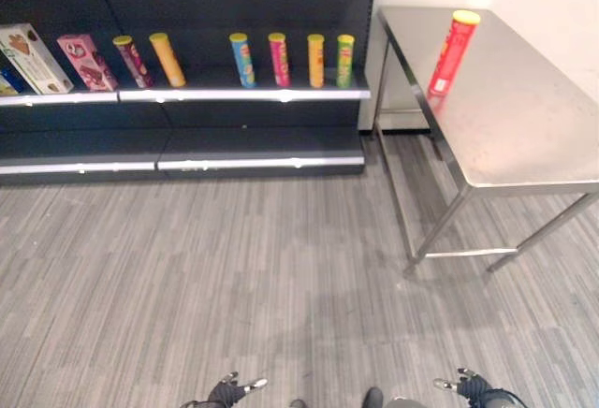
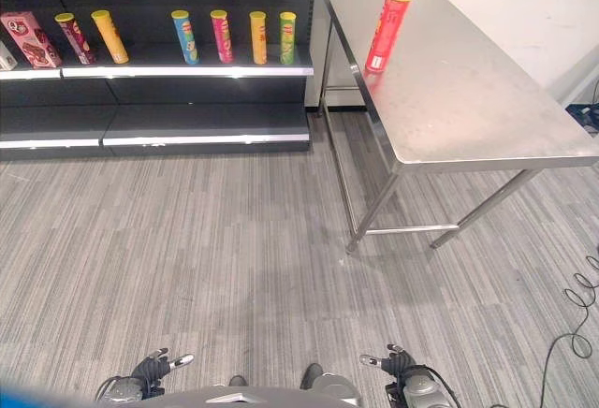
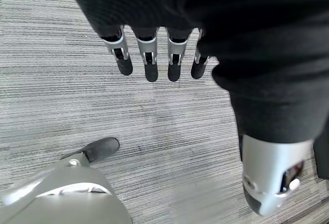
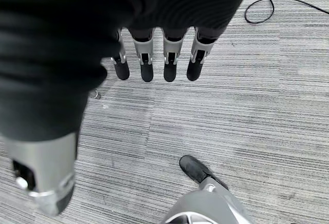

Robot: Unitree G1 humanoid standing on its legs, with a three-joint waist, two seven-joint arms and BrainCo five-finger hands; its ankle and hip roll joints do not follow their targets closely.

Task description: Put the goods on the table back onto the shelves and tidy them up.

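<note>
Hands first: your left hand (image 3: 154, 54) hung low over the grey floor (image 1: 234, 268), fingers (image 3: 150, 64) straight and relaxed, nothing in it. Right hand (image 4: 159, 54) was the same, fingers (image 4: 169, 64) straight, thumb (image 4: 43, 178) apart, empty. In the eye views both sat at the bottom edge, left hand at (image 1: 229, 391) and right at (image 1: 468, 386).

Red can (image 1: 452, 52) stood upright on the steel table (image 1: 524, 137), far ahead of your right hand and a bit to its outer side, near the middle of the table's left edge. Neither hand was anywhere near it.

Shelf (image 1: 187, 94) was far ahead of your left hand, just left of the table. You had a row of upright cans on it:
- green can (image 1: 345, 60), nearest the table
- orange can (image 1: 316, 60) next to it
- pink can (image 1: 279, 59)
- blue can (image 1: 242, 60)
- then a gap, yellow can (image 1: 168, 59), tilted
- maroon can (image 1: 133, 61), tilted
- pink box (image 1: 87, 62) and a white box (image 1: 34, 59) furthest out past your left hand

Lower shelf (image 1: 187, 160) sat below it.
</note>
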